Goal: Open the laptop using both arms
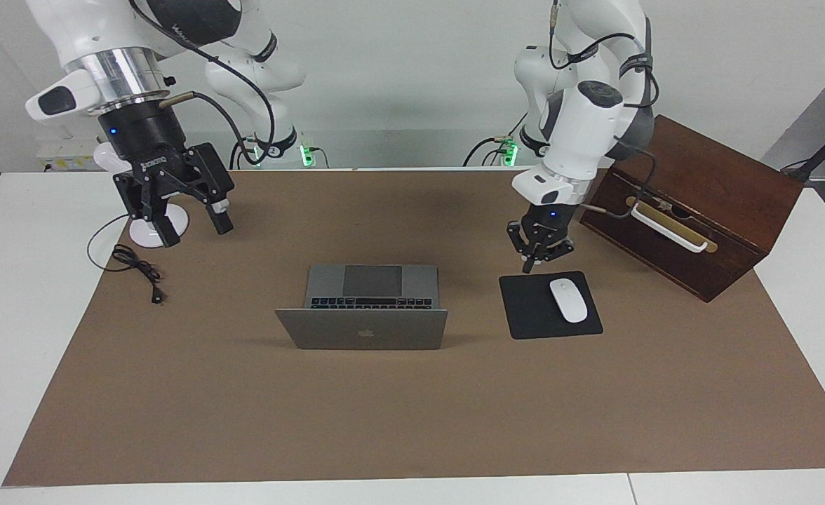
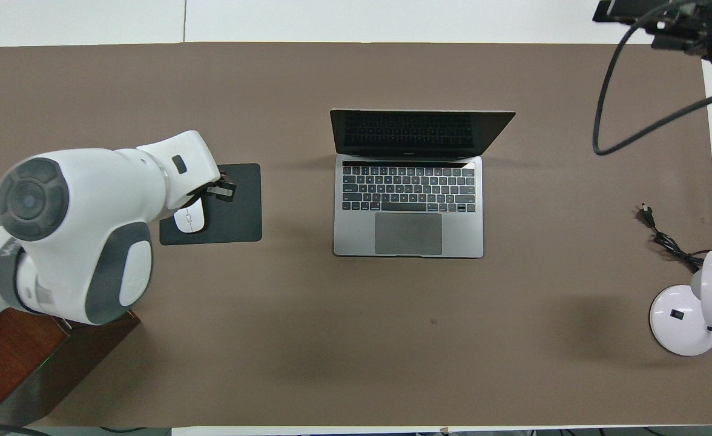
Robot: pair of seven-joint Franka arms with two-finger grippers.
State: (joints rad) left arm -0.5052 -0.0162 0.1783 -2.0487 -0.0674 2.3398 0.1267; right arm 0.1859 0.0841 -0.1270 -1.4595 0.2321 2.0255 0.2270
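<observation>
Two arms hang over the brown mat, and the laptop (image 1: 362, 306) sits open in the middle of it, touched by neither. The facing view shows the left gripper (image 1: 533, 261) over the mouse pad (image 1: 550, 306) with its fingertips together, and the right gripper (image 1: 191, 228) by the lamp base (image 1: 147, 235) with fingers spread wide. From overhead, the left arm's fingertips are in view, and the screen and keys show.
</observation>
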